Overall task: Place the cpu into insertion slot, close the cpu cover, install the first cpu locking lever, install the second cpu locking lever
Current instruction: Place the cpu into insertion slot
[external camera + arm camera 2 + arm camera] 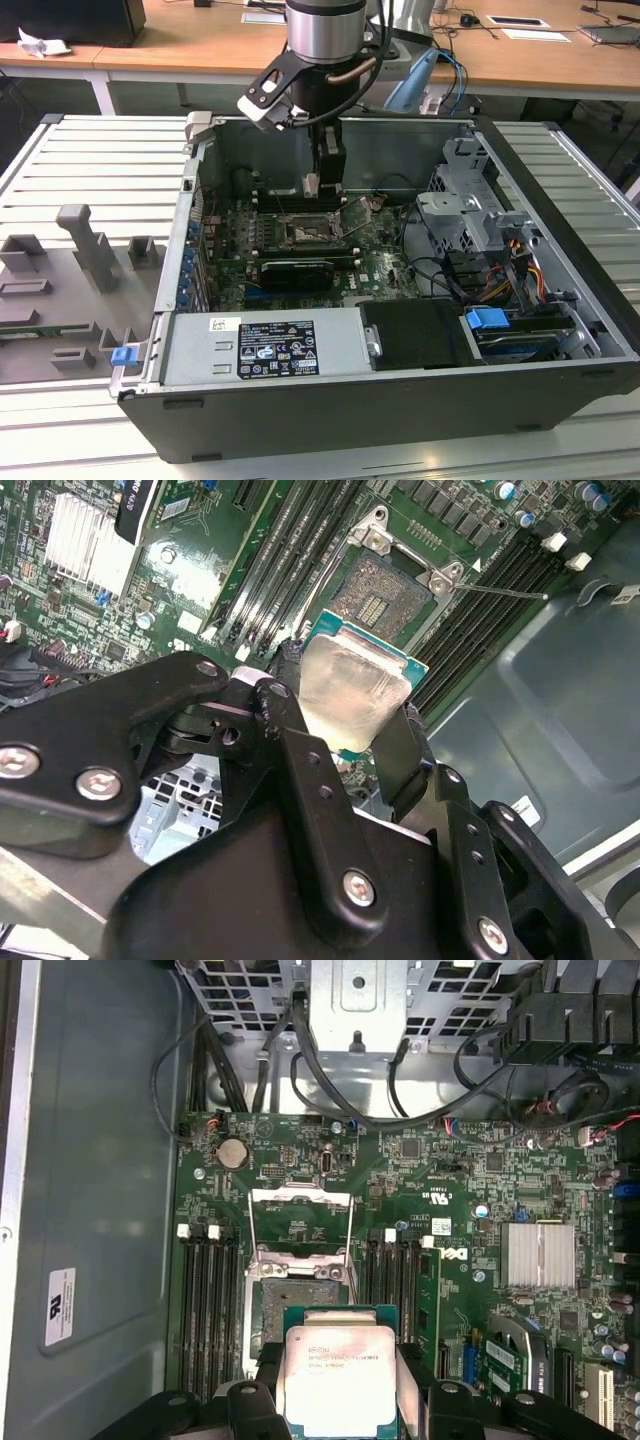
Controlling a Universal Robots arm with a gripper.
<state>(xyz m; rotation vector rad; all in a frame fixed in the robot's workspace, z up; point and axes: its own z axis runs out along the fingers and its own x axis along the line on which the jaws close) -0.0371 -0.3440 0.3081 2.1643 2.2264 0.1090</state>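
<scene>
From where I stand, the gripper (348, 710) is clamped on the cpu (352, 680), pinching two opposite edges with the metal face up. It hangs clear above the insertion slot (385, 595), which looks to lie below and slightly ahead. The cpu cover (300, 1197) is flipped open behind the slot, leaving the slot bare.

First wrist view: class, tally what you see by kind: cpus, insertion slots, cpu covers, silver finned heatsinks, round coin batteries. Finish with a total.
cpu: 1
insertion slot: 1
cpu cover: 1
finned heatsink: 1
coin battery: 1
Total: 5
</scene>
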